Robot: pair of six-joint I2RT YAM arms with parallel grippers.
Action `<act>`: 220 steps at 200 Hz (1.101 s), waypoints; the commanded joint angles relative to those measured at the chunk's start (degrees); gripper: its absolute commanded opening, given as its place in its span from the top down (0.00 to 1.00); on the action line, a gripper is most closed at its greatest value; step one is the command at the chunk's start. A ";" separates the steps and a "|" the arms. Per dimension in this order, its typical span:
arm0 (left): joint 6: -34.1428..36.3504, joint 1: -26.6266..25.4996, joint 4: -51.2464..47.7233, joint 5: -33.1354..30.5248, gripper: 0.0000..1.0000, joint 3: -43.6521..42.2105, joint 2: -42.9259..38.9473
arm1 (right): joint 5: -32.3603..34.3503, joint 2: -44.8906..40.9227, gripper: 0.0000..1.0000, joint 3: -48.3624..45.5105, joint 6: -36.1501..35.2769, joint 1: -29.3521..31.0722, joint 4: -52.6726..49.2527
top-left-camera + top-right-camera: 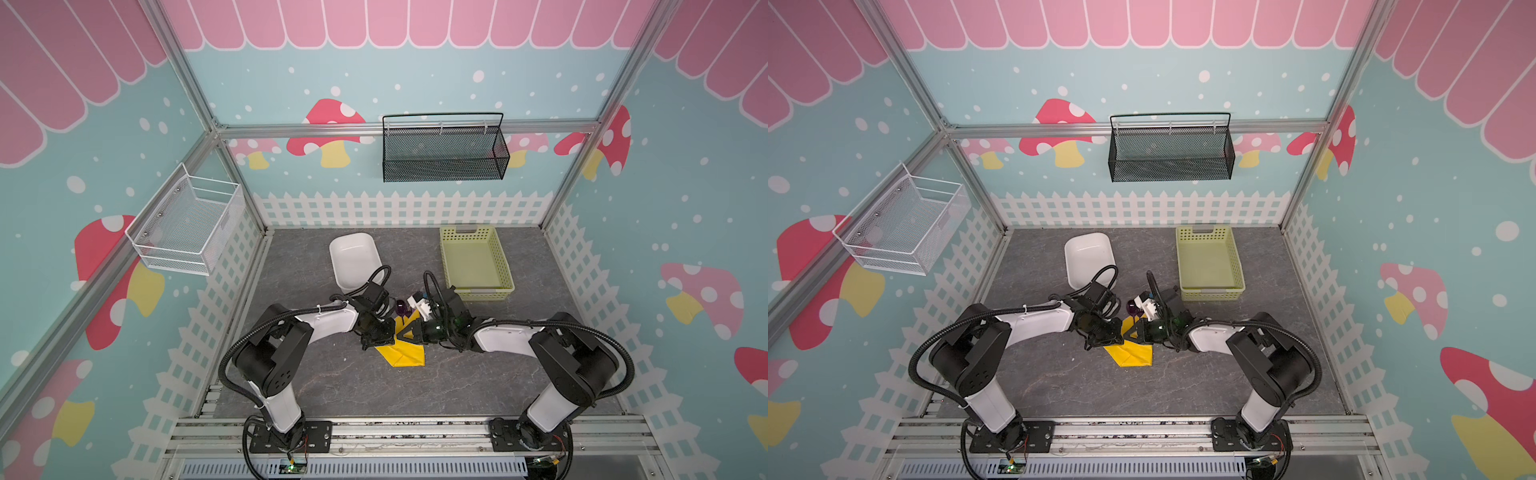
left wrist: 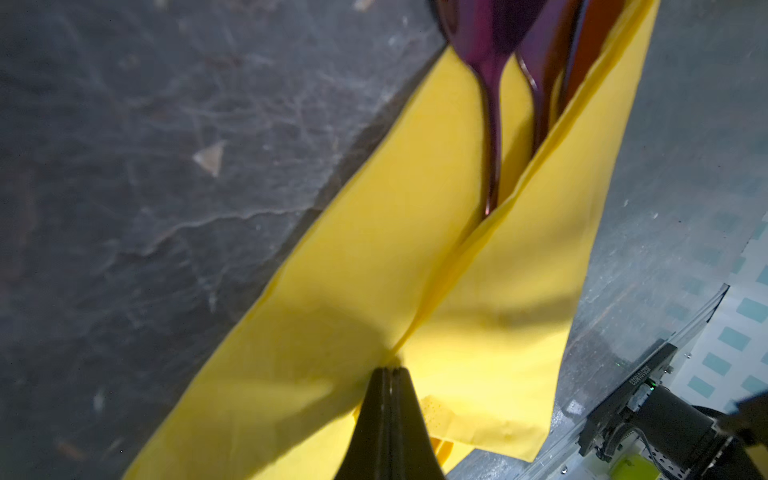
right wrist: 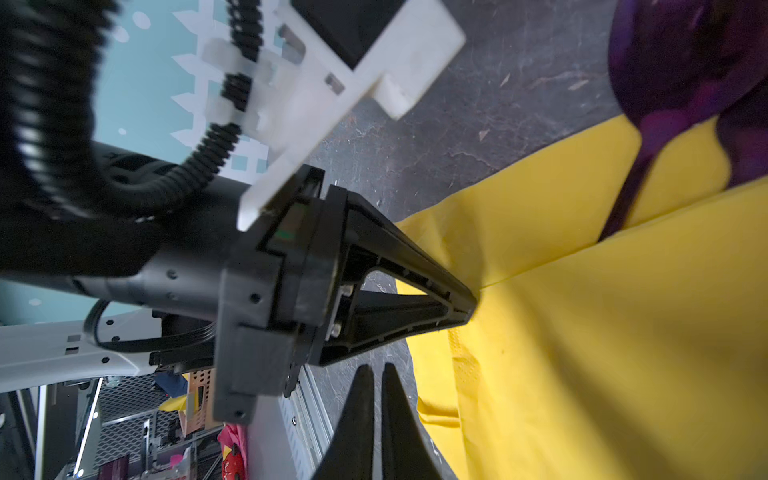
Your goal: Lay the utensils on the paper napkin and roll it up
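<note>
On yellow paper napkin (image 2: 374, 257), purple utensils (image 2: 490, 104)

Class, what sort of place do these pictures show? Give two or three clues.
Probably a robot test booth, not a home: a left arm and right arm bolted to a rail, an aluminium frame, and printed mushroom-and-fence walls.

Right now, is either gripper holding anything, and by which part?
The left gripper is shut on the paper napkin, pinching the folded-over flap at its edge. The right gripper is shut just off the napkin's edge, holding nothing.
</note>
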 commanded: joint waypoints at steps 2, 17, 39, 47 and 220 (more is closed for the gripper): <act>1.06 -0.19 -3.29 -3.26 1.00 -1.15 2.75 | 1.70 -2.10 0.91 -2.69 -2.89 0.28 -6.91; 1.10 -0.13 -3.39 -3.19 1.00 -1.06 2.70 | 1.53 -2.90 0.91 -4.35 -2.68 0.28 -6.87; 1.10 -0.16 -3.56 -3.28 1.00 -0.93 2.70 | -0.15 -2.89 0.93 -6.24 -2.76 0.37 -6.06; 1.03 -0.14 -3.55 -3.42 1.00 -0.98 2.75 | -0.68 -2.88 0.93 -7.31 -2.54 0.41 -5.05; -0.43 -3.03 -7.26 -3.25 1.00 6.65 -2.30 | 1.54 1.65 0.93 -10.28 -1.53 0.37 -1.68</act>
